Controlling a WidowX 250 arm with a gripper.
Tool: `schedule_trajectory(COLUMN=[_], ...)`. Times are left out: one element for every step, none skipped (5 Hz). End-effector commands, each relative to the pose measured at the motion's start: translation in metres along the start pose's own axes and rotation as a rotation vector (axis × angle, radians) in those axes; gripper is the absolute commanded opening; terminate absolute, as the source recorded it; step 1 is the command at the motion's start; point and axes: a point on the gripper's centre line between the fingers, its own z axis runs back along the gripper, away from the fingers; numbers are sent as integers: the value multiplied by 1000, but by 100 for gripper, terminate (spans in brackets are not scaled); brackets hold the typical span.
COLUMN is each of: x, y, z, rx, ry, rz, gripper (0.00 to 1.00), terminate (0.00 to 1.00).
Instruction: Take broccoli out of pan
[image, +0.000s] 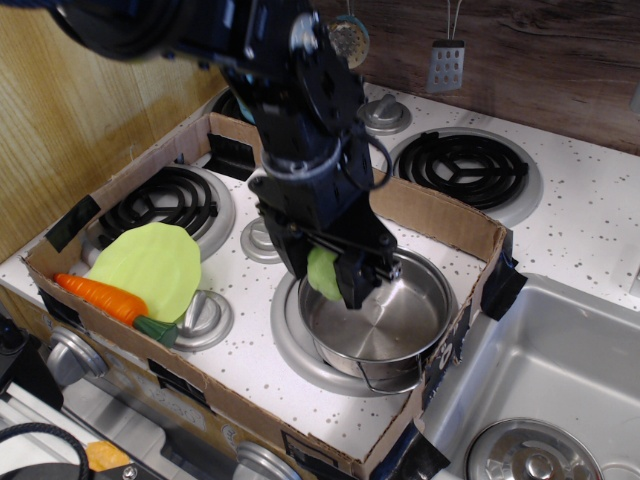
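Observation:
The pale-green broccoli is held between my gripper's black fingers, lifted above the left rim of the pan. The pan is a shiny steel pot with thin wire handles, sitting on the front right burner inside the cardboard box; its inside shows only bare metal. My gripper is shut on the broccoli, and the black arm reaches down from the upper left.
A lime-green plate and an orange carrot lie at the front left. A yellow item lies behind the arm. The cardboard box wall rings the stove top. A steel sink is at the right.

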Motion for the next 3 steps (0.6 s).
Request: schedule_trajectory(x=[-21,-38,-52], y=[13,16,24], z=[17,12,4], rx=[25,36,63], ry=[-46,-26,-13], rz=[7,24,9], gripper=[0,0,0], terminate=[0,0,0])
